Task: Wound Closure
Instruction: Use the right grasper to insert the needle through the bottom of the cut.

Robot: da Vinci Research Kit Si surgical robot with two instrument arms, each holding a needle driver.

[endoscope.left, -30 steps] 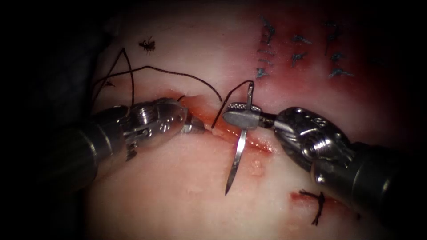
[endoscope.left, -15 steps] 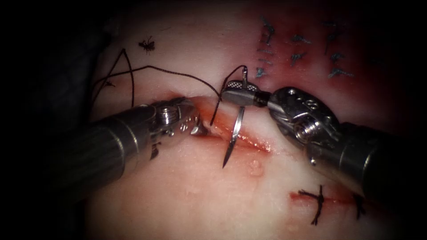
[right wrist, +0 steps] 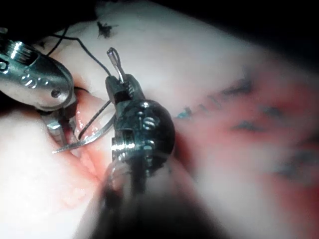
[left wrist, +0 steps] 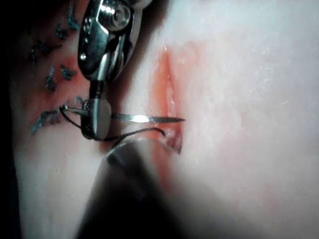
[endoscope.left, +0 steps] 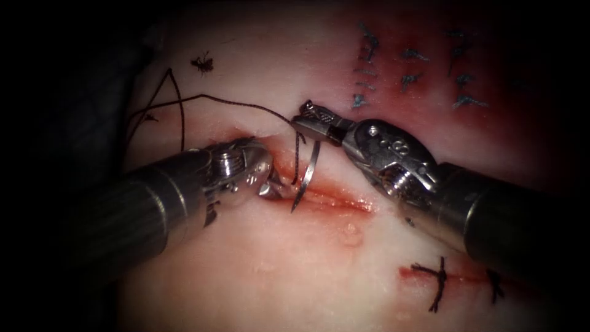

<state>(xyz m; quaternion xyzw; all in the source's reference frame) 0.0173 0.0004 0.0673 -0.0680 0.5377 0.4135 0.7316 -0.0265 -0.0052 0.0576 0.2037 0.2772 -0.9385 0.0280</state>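
Steel jaws of the right tool (endoscope.left: 310,118) clench the needle (endoscope.left: 305,178) near its eye end; its free tip hangs toward six o'clock over the cut (endoscope.left: 335,198). Left tool (endoscope.left: 270,184) grips the tissue (endoscope.left: 295,258) edge at nine o'clock. Advice: enter square, rotate along the curve.

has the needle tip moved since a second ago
Yes. The needle, held near its eye end by the right tool, has moved up and left; its tip now sits at the cut.

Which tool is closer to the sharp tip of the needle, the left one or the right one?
Left. The left tool sits at the cut just beside the needle tip; the right tool holds the needle near its thread end, farther from the tip.
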